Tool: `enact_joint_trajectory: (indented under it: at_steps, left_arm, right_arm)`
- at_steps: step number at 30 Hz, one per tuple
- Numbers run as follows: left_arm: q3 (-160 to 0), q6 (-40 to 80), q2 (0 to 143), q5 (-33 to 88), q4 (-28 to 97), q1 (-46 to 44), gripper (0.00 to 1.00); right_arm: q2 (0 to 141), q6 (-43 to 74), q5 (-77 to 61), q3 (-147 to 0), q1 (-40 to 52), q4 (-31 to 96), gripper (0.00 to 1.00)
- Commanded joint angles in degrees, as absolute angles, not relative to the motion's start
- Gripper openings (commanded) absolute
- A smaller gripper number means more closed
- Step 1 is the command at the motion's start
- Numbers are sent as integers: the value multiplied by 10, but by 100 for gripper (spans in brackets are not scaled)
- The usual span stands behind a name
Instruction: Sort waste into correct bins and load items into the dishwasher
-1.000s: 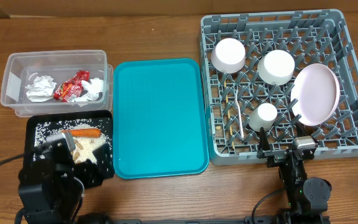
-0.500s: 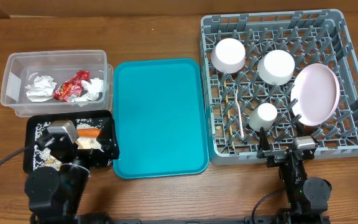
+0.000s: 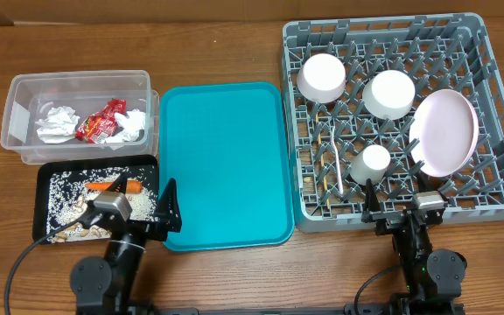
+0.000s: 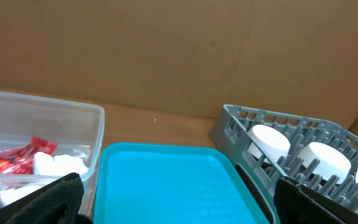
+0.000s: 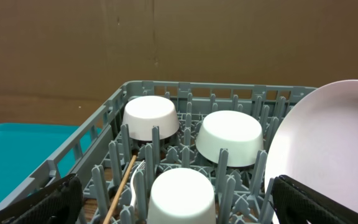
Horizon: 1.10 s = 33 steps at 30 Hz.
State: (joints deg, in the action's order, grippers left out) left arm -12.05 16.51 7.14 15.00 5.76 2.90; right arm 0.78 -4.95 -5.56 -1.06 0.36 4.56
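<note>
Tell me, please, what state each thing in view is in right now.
Clear tub, holding napkins and wrapper.
Black tray, strewn with crumbs, carrot piece.
Teal tray, bare.
Dish rack, loaded.
Bowls, upside down.
Cup, upside down.
Plate, standing on edge.
Fork, lying flat.
Left gripper, open.
Right gripper, open.

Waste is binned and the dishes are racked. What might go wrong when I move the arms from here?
1. The open left pincer sits high beside the black tray holding crumbs. Lowering it might clip the tray's rim and scatter them.
2. The open right pincer is close to the dish rack front wall. Moving forward without lifting might snag a peg or nudge the tilted plate.
</note>
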Motion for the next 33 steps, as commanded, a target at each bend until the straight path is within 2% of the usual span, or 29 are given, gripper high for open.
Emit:
enact_joint_trajectory:
  at_steps: [1, 9, 16, 23, 33]
  left_arm:
    - [-77, 167, 36, 132, 33, 21, 100]
    - [-15, 167, 2, 100, 12, 20, 100]
    - [-3, 162, 2, 8, 44, 12, 100]
    - [-3, 46, 2, 4, 44, 3, 100]
    - [-3, -6, 2, 4, 44, 2, 100]
  right_arm:
    - [2, -54, -57, -4, 2, 44, 100]
    - [2, -54, -57, -4, 2, 44, 100]
    - [2, -54, -57, -4, 2, 44, 100]
    - [2, -54, -57, -4, 2, 44, 100]
    - [2, -54, -57, -4, 2, 44, 100]
